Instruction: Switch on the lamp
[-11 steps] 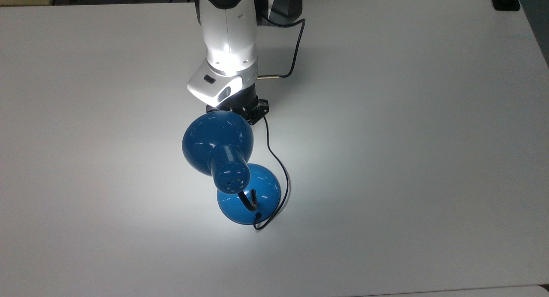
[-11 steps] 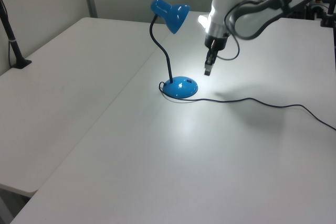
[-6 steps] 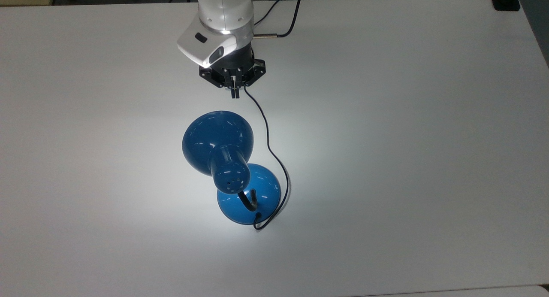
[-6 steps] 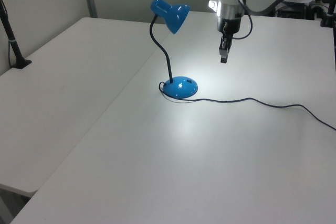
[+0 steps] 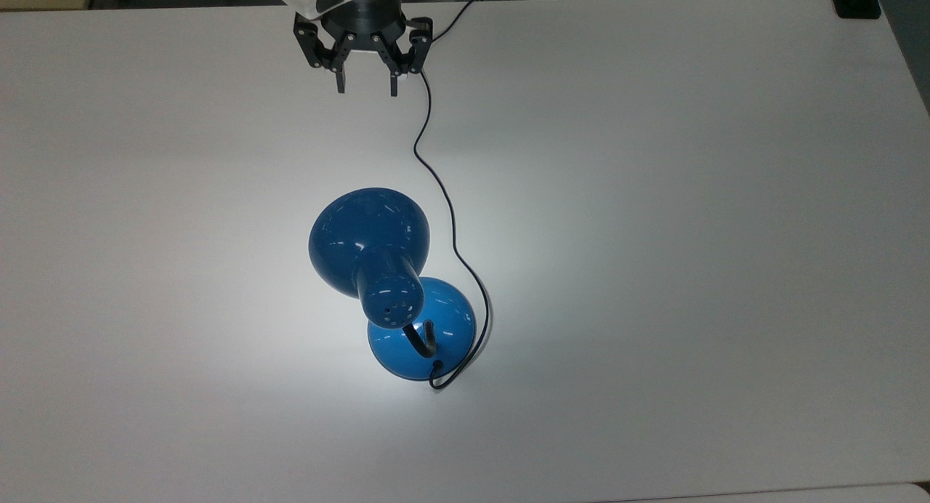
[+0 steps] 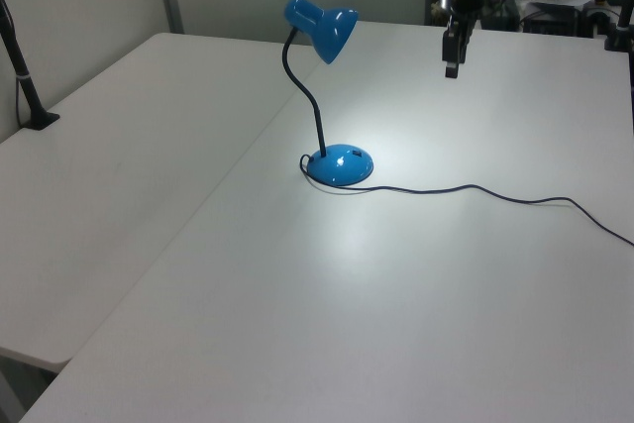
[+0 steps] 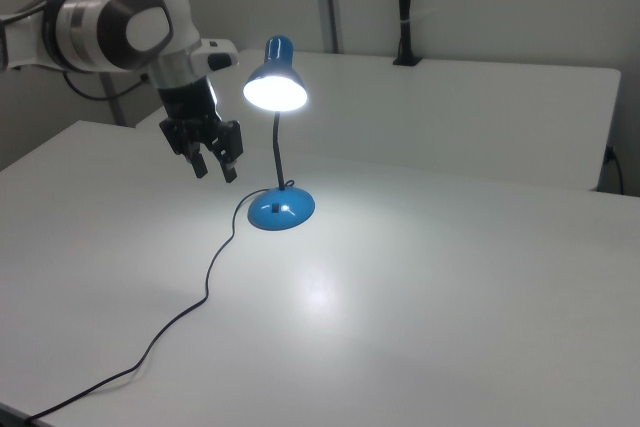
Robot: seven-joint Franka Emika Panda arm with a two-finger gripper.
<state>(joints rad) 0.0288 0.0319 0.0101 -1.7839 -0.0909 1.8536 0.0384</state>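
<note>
The blue lamp (image 5: 370, 241) stands near the middle of the white table (image 5: 690, 198). Its dome shade (image 7: 276, 87) glows and throws a bright patch on the table. A black gooseneck (image 6: 309, 106) rises from the round blue base (image 6: 342, 164). A thin black cord (image 5: 436, 190) runs from the base toward the top view's upper edge. My gripper (image 5: 365, 90) hangs open and empty above the table, well away from the lamp, at the top view's upper edge. It also shows in the left view (image 6: 452, 68) and the right view (image 7: 214, 168).
A black post (image 6: 22, 76) is clamped at the table's edge on the left view's left. A small black block (image 5: 857, 3) sits at the top view's upper right corner. The cord trails across the table to the left view's right edge (image 6: 555, 200).
My gripper has drawn back from beside the lamp shade toward the top view's upper edge and risen, and its fingers have gone from shut to open. The lamp stays lit and unmoved.
</note>
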